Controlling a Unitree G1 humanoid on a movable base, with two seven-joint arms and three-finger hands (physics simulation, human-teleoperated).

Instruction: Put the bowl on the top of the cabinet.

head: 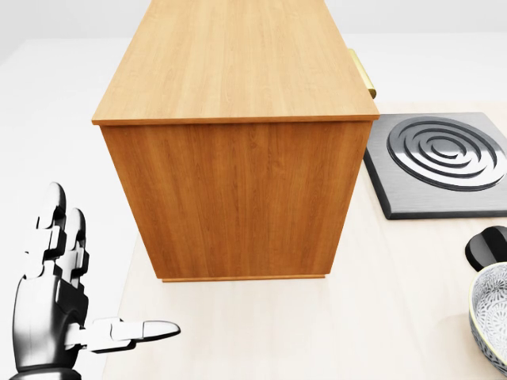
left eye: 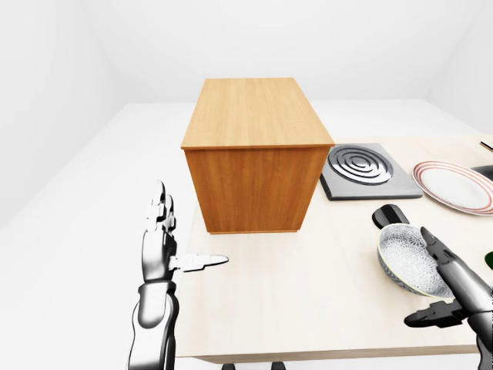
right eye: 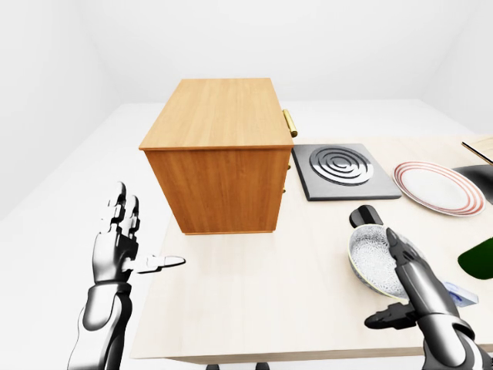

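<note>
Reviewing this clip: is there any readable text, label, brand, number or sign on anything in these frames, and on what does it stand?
None: no word, number or brand shows in any view.
Cabinet: plain wood grain.
Bowl: a fine speckled pattern, no lettering.
Plate: striped rim only.
Burner plate: concentric rings only.
A small bluish item at the table's right edge is too small to read.

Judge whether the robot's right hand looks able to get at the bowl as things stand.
Probably yes: the right hand is open right beside the bowl at the table's near right, and nothing stands between them.
</note>
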